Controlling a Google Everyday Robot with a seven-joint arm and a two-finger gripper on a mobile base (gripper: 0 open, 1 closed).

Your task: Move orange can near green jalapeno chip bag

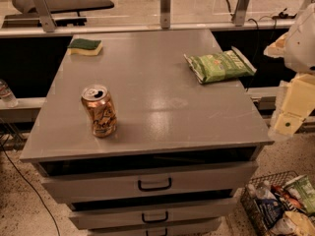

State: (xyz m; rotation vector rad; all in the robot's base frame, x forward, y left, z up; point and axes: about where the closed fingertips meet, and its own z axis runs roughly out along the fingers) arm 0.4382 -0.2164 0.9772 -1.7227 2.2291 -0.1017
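The orange can (99,110) stands upright on the grey cabinet top (147,82), near its front left edge, silver pull-tab top facing up. The green jalapeno chip bag (219,65) lies flat at the back right of the same top. The can and the bag are far apart. My gripper (288,117) hangs at the right edge of the view, beyond the cabinet's right side, away from both things and holding nothing that shows.
A green-topped yellow sponge (85,46) lies at the back left corner. Drawers with dark handles (154,184) sit below the top. A wire basket (278,205) of snack packets stands on the floor at lower right. A clear bottle (7,93) is at far left.
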